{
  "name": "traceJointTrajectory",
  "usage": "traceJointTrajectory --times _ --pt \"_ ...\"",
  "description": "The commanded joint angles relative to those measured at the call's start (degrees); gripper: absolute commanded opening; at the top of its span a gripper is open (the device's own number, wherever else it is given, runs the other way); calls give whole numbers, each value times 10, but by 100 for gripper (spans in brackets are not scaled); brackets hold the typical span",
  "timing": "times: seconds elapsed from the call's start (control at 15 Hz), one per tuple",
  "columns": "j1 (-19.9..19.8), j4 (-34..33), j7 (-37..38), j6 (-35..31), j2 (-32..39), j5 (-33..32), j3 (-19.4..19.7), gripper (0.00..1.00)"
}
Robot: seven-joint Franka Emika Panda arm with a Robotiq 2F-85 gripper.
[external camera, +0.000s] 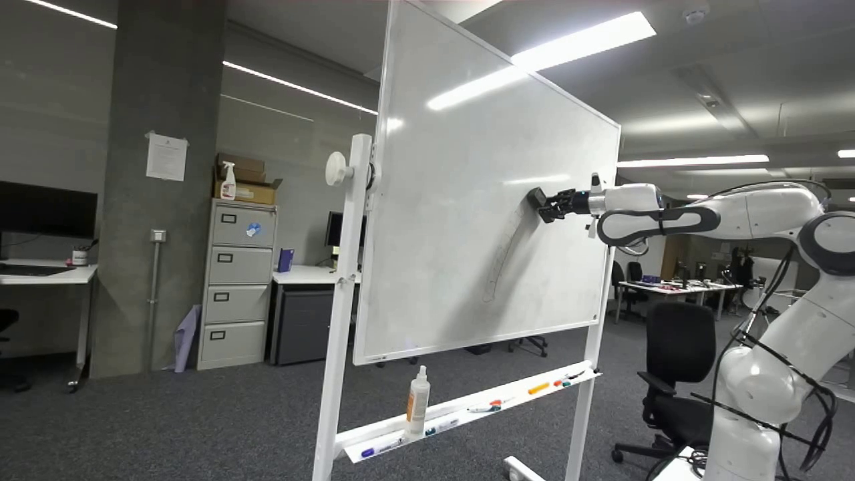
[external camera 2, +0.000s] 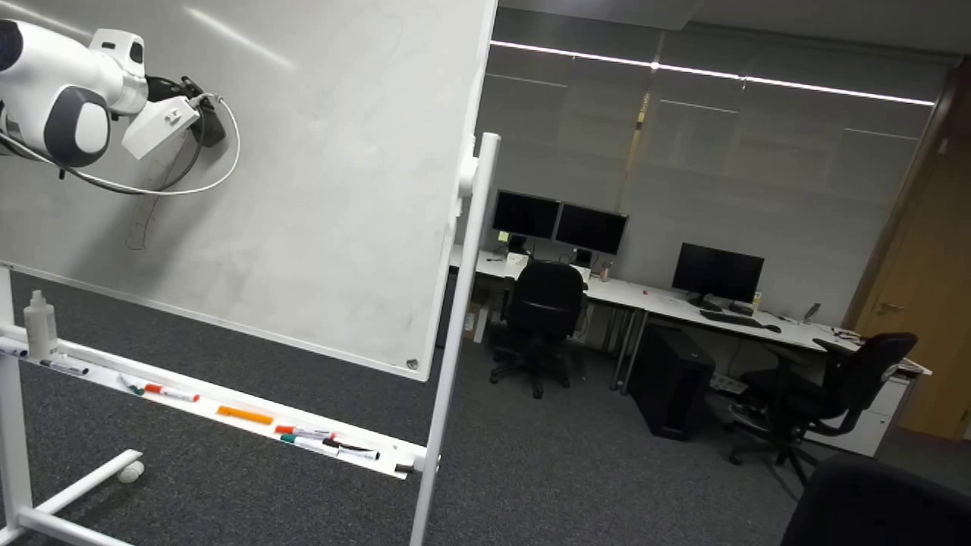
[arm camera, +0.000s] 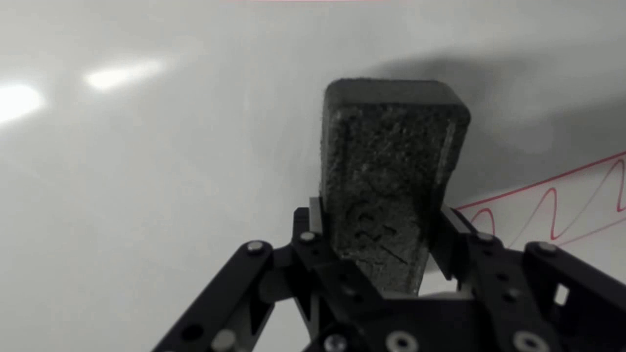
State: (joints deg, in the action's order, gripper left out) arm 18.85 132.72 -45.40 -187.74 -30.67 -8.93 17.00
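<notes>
The gripper [arm camera: 380,227] nearest us has its fingers [arm camera: 318,254] parted by a black block-shaped whiteboard eraser [arm camera: 391,181], which we see pinched between them before the whiteboard [external camera: 461,207]

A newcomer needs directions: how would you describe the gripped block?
Start at the whiteboard, then the black gripper in front of it. Clamped between its fingers is the dark block, a single chunky, jointless piece, unlike the slim, hinged fingers.

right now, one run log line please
gripper: shut on black eraser | whiteboard contact: unclear | red scribble: on whiteboard, below eraser
</notes>
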Motion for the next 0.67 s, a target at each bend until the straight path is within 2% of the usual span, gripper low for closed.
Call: traceJointTrajectory --times 0.0,0.33,0.6 --pt "34 -46 -36 -20 30 -26 12 30" --pt "64 -65 -58 -11 81 -47 2 30" --pt "57 -43 -59 -19 86 -55 -9 30"
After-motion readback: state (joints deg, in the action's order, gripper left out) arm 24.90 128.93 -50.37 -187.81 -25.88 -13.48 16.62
